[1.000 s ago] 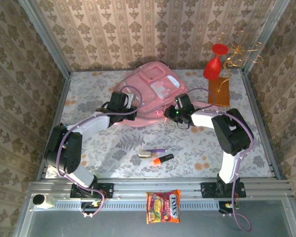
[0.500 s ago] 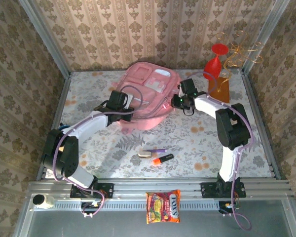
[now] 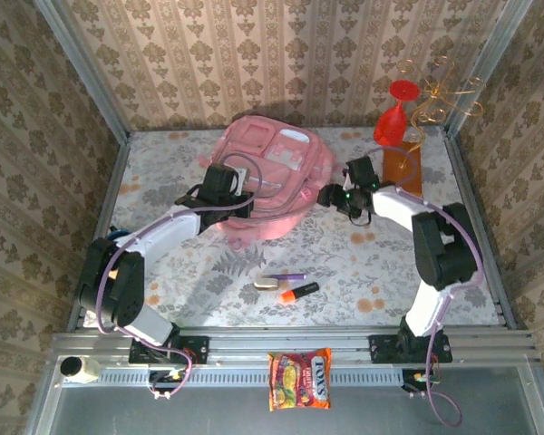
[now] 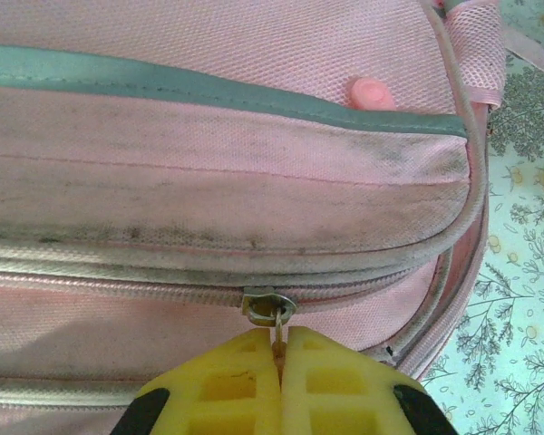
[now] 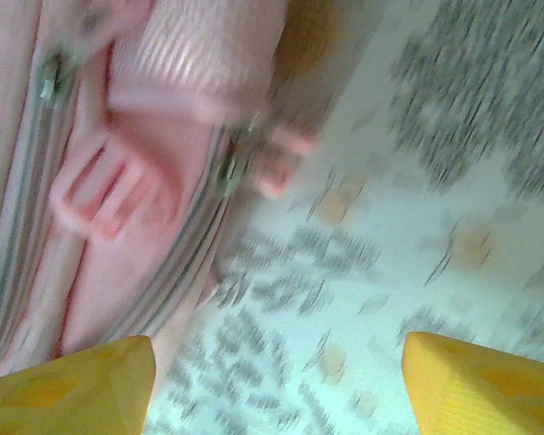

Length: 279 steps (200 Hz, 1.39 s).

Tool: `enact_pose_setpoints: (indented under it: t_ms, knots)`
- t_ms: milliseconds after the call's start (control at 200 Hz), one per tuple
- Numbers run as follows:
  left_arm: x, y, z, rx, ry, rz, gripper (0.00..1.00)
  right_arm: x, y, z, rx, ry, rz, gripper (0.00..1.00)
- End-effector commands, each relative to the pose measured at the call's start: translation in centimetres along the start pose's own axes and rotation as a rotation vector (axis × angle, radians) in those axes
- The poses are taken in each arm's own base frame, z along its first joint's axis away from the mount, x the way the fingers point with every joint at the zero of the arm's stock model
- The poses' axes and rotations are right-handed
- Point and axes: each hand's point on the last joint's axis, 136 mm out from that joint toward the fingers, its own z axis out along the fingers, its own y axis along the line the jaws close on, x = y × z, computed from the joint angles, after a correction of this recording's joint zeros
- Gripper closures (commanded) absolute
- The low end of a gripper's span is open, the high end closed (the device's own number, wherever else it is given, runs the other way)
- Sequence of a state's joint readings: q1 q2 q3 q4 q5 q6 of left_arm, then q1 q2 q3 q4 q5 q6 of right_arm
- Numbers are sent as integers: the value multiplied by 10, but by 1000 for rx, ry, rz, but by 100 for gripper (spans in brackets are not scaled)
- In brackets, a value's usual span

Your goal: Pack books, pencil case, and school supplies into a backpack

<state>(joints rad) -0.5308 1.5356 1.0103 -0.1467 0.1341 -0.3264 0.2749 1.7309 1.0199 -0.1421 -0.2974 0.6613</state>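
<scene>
Since a second ago the right tool (image 3: 329,194) has drawn off rightward from the backpack (image 3: 272,168), which lies toward the far side of the table (image 3: 363,263). The left tool (image 4: 279,349) is pressed together, pinching the zipper pull (image 4: 274,315) (a small metal tab) on the backpack's front. The right tool stands spread wide beside the backpack, holding nothing.

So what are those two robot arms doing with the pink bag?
They are getting the pink backpack ready for packing. The left fingers are pinched shut on a zip pull on the backpack. The right fingers are wide open next to the backpack's side, holding nothing. The orange marker, purple pen and small beige piece lie on the table, not yet packed.
</scene>
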Motion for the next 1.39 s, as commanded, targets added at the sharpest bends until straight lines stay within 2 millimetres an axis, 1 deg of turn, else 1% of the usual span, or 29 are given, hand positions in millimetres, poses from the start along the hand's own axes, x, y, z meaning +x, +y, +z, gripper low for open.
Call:
enact_pose_setpoints:
  t_ms: [0, 115, 215, 270, 330, 380, 430, 475, 560, 640, 740, 850, 915, 925, 935, 1000, 1055, 1075, 1100, 1155, 1195, 1235, 1245, 1285, 1325, 1330, 1345, 1390]
  knots:
    - [-17, -17, -8, 46, -70, 2, 100, 16, 51, -3, -186, -1, 55, 24]
    - [-13, -19, -6, 45, -66, 17, 100, 28, 72, 10, -245, 0, 63, 23]
    - [-9, -21, -4, 47, -59, 25, 100, 27, 86, 21, -274, -4, 53, 24]
    - [-7, -21, -4, 48, -53, 28, 100, 25, 86, 28, -263, -4, 48, 28]
    - [-4, -20, -5, 47, -48, 30, 100, 25, 83, 36, -248, 1, 41, 36]
    - [-3, -20, -6, 46, -46, 31, 100, 26, 73, 43, -204, 4, 37, 43]
    - [-3, -20, -10, 44, -52, 33, 100, 28, 62, 47, -167, 8, 30, 57]
    - [-3, -19, -13, 40, -58, 37, 100, 28, 52, 49, -139, 7, 29, 72]
    - [0, -15, -18, 27, -61, 52, 100, 24, 31, 47, -91, -4, 29, 89]
    - [4, -7, -22, 9, -53, 60, 100, 15, 13, 40, -55, -24, 31, 97]
    - [6, 10, -26, -17, -50, 34, 100, 0, -8, 28, -12, -55, 34, 100]
    - [8, 27, -31, -46, -48, 13, 100, -23, -24, 15, 34, -95, 27, 100]
    - [8, 28, -32, -49, -39, 19, 100, -37, -33, 11, 68, -107, 19, 100]
    - [6, 36, -33, -62, -42, 5, 100, -39, -35, 11, 75, -108, 18, 100]
    - [5, 38, -34, -66, -44, 1, 100, -41, -35, 10, 80, -109, 15, 100]
    - [7, 35, -34, -41, -36, -1, 100, -58, -44, 9, 123, -111, 9, 100]
    - [8, 27, -32, 7, -30, 0, 100, -72, -50, 11, 145, -106, 17, 100]
    - [8, 24, -31, 28, -28, -1, 100, -77, -51, 11, 149, -106, 19, 98]
    - [8, 19, -31, 55, -29, -3, 100, -80, -53, 12, 154, -96, 25, 95]
    - [8, 12, -29, 100, -30, -21, 100, -91, -50, 11, 154, -95, 25, 86]
    - [7, 8, -28, 116, -35, -39, 100, -96, -45, 7, 148, -102, 14, 78]
    - [6, 6, -27, 122, -40, -56, 100, -96, -39, 1, 135, -110, 6, 70]
    - [5, 6, -27, 121, -42, -61, 100, -96, -37, -1, 130, -113, 5, 67]
    - [4, 4, -26, 119, -46, -74, 100, -90, -31, -7, 117, -114, -2, 60]
    - [1, 6, -25, 106, -55, -84, 100, -80, -25, -13, 99, -107, -5, 51]
    - [3, 0, -25, 115, -50, -76, 100, -79, -25, -13, 97, -106, -5, 50]
    - [4, -5, -24, 118, -49, -67, 100, -75, -22, -16, 86, -105, -4, 47]
    - [5, -9, -22, 110, -48, -62, 100, -59, -14, -23, 51, -98, 3, 39]
